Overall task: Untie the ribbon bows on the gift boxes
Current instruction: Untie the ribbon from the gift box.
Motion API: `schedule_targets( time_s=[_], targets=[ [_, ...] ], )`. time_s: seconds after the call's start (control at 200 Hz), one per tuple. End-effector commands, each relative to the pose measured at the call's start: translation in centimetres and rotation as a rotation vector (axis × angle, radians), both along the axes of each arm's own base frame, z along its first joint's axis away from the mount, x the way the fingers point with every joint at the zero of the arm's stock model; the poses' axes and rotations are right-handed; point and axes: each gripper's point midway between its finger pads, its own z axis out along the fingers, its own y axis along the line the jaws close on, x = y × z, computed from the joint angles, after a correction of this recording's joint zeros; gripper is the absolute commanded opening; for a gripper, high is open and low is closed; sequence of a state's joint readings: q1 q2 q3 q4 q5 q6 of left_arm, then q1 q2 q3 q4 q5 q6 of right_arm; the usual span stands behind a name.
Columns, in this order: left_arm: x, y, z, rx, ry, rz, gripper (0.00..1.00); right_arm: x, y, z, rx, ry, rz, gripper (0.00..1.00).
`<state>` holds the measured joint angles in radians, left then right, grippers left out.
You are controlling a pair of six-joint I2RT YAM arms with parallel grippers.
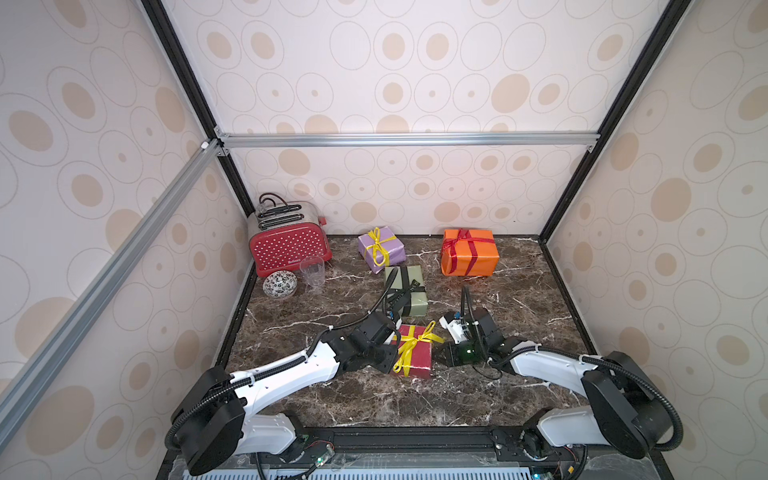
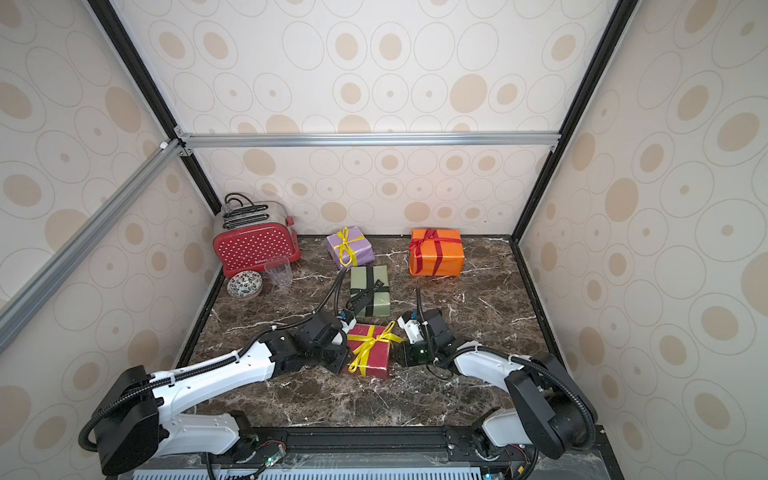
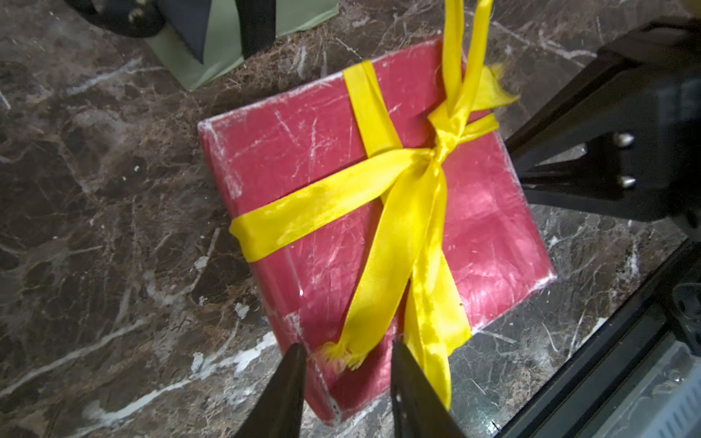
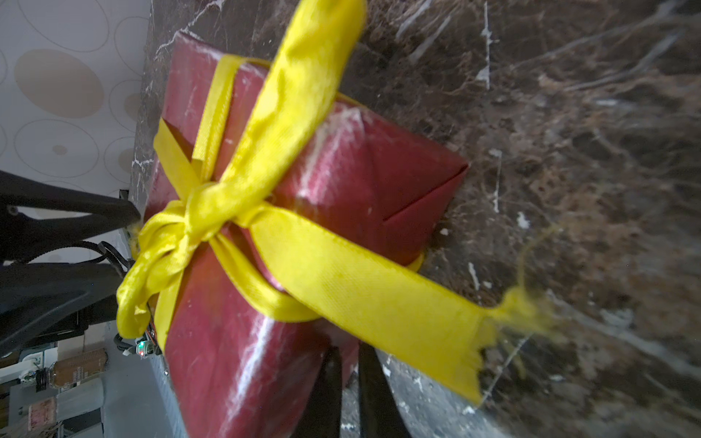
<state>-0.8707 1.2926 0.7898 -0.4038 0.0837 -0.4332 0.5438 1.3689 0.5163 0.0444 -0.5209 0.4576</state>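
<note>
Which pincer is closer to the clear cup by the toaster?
Left. The left pincer is beside the red box, on the side toward the cup; the right pincer is at the box's opposite side, farther away.

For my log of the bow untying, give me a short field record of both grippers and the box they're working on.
active box: dark red paper-wrapped box, between both grippers
ribbon: yellow satin bow, knot tied
left gripper: open, jaws either side of the bow's frayed tail
right gripper: shut, at the box's edge
farther back: lilac paper box, olive green paper box, orange paper box
</note>
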Motion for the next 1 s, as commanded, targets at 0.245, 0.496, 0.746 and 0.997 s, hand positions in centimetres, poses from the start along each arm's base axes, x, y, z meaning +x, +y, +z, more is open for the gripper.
schedule_targets(
  time_s=[0.245, 0.496, 0.746, 0.997],
  targets=[
    [0.5, -1.7, 0.3, -0.012, 0.008, -0.039, 0.40, 0.2, 0.7, 0.4, 0.009, -0.003, 0.024, 0.13],
    [1.2, -2.2, 0.5, 0.026, -0.004, -0.048, 0.42, 0.2, 0.7, 0.4, 0.012, 0.000, 0.024, 0.13],
    [1.7, -3.1, 0.8, 0.083, -0.033, -0.089, 0.46, 0.2, 0.8, 0.3, 0.014, 0.005, 0.026, 0.13],
    [2.2, -3.3, 1.0, 0.196, -0.093, -0.117, 0.59, 0.3, 0.7, 0.4, 0.010, 0.002, 0.019, 0.12]
  ],
)
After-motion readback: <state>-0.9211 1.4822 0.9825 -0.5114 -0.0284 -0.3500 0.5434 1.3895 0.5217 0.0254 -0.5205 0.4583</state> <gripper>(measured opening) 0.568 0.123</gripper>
